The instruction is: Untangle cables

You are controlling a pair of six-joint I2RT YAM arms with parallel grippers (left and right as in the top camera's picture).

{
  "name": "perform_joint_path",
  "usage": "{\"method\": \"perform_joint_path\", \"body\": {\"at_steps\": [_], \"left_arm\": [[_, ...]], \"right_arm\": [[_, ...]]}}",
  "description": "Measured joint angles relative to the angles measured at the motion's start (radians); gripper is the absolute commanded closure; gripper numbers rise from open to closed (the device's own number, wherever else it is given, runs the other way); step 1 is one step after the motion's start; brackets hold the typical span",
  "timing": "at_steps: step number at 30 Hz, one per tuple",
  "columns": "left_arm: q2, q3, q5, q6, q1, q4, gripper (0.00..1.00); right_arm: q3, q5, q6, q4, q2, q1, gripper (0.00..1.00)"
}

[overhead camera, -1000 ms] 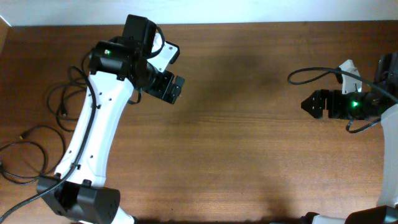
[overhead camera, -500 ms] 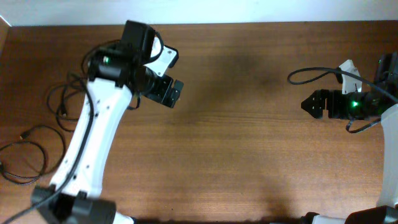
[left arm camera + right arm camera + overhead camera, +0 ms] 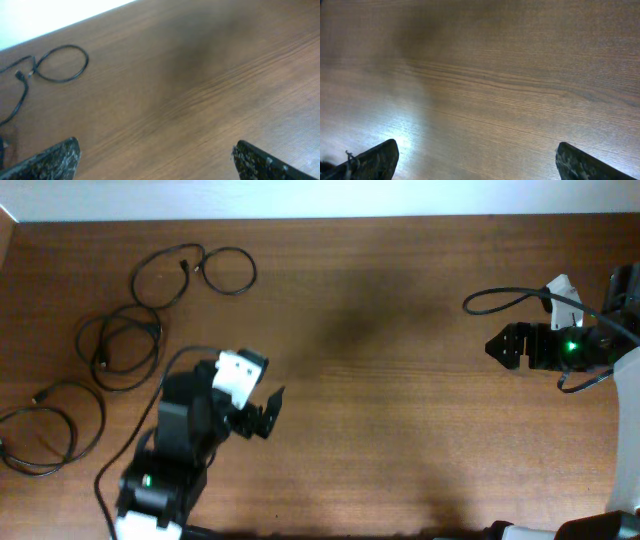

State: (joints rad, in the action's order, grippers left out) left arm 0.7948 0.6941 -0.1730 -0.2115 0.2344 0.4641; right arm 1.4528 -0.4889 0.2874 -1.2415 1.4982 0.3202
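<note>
The flat brown wooden tabletop (image 3: 400, 430): warm mid-brown w/ fine darker grain streaks. There's a dull darker patch upper centre & a pale glare patch in the right wrist view.

The thin black flexible cables (image 3: 120, 350): matt black all over, exc. one small plug tip (image 3: 38, 395), which is pale tan.

The left arm (image 3: 165, 450): black body, white cover nr the wrist, green light (image 3: 148, 480). The left gripper (image 3: 270, 412): black, fingers (image 3: 55, 160) dark w/ grey speckle.

The right gripper (image 3: 492, 348): black, fingers (image 3: 370, 160) w/ the same grey speckle. Green glow (image 3: 570, 347) behind it & a white piece above.

The flat strip along the far edge (image 3: 300, 198): plain white.
</note>
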Motion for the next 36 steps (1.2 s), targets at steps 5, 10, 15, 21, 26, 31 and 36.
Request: {"method": "perform_joint_path", "body": {"at_steps": [5,10,15,21,26,31,36], "left_arm": [[-0.232,-0.303,-0.041,0.061,0.0,-0.431,0.01],[-0.38,-0.577,-0.061,0.09,-0.02,-0.831,0.01],[-0.486,-0.683,-0.051,0.105,-0.063,-0.858,0.01],[-0.58,-0.683,0.005,0.106,-0.139,-0.7,0.01],[-0.67,-0.684,0.05,0.108,-0.197,-0.472,0.01],[-0.752,-0.683,0.086,0.141,-0.254,-0.394,0.01],[-0.779,-0.683,0.103,0.192,-0.297,-0.393,0.01]], "right_arm": [[0.001,0.002,0.0,0.0,0.0,0.0,0.01],[0.001,0.002,0.0,0.0,0.001,0.0,0.01],[0.002,0.002,0.0,0.001,0.001,0.0,0.01],[0.002,0.002,0.0,0.0,0.001,0.0,0.01],[0.002,0.003,0.0,0.0,0.001,0.0,0.01],[0.002,0.002,0.0,0.001,0.001,0.0,0.01],[0.002,0.003,0.0,0.0,0.001,0.0,0.01]]}}
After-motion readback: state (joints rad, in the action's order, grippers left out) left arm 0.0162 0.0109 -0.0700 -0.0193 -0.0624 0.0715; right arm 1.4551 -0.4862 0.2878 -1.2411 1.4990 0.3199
